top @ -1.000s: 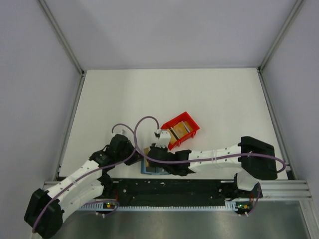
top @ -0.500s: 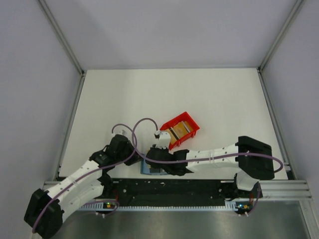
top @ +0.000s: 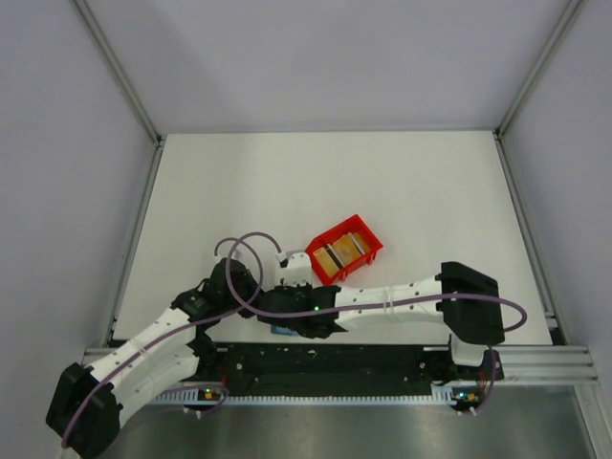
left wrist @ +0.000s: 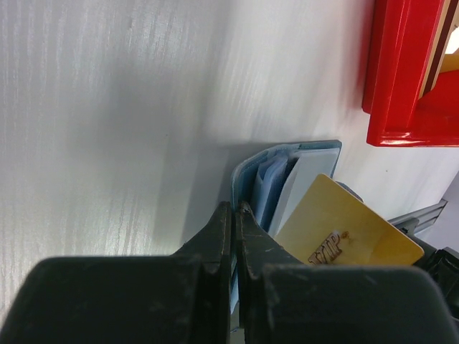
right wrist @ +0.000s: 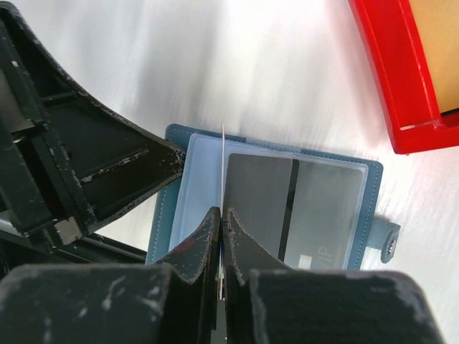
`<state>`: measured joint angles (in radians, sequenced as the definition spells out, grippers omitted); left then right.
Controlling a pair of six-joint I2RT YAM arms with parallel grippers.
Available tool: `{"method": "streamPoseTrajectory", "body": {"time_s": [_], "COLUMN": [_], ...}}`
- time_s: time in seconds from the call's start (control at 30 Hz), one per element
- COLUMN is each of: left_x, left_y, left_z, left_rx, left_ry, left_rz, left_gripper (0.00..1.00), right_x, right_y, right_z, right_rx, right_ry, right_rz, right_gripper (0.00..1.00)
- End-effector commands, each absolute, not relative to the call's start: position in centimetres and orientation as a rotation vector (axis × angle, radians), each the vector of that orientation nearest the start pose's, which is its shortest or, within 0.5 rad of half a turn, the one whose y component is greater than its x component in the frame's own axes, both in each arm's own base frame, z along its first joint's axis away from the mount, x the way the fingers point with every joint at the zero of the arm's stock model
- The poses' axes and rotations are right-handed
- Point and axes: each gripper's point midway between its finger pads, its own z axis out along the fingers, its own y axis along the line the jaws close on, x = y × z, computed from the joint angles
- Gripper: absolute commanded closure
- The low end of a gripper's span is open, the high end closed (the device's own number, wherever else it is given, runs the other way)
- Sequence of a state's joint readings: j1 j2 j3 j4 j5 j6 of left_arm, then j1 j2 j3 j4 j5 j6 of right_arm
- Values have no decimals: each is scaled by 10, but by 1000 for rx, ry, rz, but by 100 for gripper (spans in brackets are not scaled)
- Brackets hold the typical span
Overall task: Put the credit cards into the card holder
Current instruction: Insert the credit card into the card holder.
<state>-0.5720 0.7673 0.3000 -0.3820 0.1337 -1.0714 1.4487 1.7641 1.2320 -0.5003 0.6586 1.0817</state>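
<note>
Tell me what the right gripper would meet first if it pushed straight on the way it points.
Probably the card holder. The gold card pinched in the right gripper leads edge-on toward its open pocket page, though depth is unclear.

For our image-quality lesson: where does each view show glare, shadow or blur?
Top external: soft, even light. Left wrist: streaky glare on the table, left gripper fingers blurred, shadow beside the card holder, gold card sharp. Right wrist: table glare, right gripper fingers blurred.

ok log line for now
left jaws shut on teal folding card holder | right jaws shut on gold plastic card | red plastic bin beside
</note>
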Motion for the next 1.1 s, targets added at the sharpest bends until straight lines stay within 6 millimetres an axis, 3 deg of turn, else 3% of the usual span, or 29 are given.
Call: {"method": "streamPoseTrajectory", "body": {"time_s": [0.0, 0.27, 0.57, 0.77, 0.9, 1.07], "left_x": [159, 160, 158, 158, 157, 157], "left_y": [-173, -171, -165, -164, -160, -159], "left_z": [53, 53, 40, 32, 23, 17], "left_rx": [-554, -551, -552, -575, -610, -616], "left_ry": [2515, 2516, 2522, 2514, 2511, 2507], "left_rz": [-865, -851, -807, -807, -790, -780], "left_gripper": [100, 100, 100, 100, 100, 100], "right_x": [130, 130, 141, 140, 130, 124], "right_y": [395, 387, 341, 327, 350, 369], "right_z": [103, 105, 93, 78, 102, 116], "right_rx": [-293, -309, -207, -176, -224, -306], "right_ry": [2286, 2290, 2346, 2394, 2300, 2268], "right_rz": [235, 157, 125, 401, 742, 925], "right_gripper": [100, 100, 100, 100, 100, 100]}}
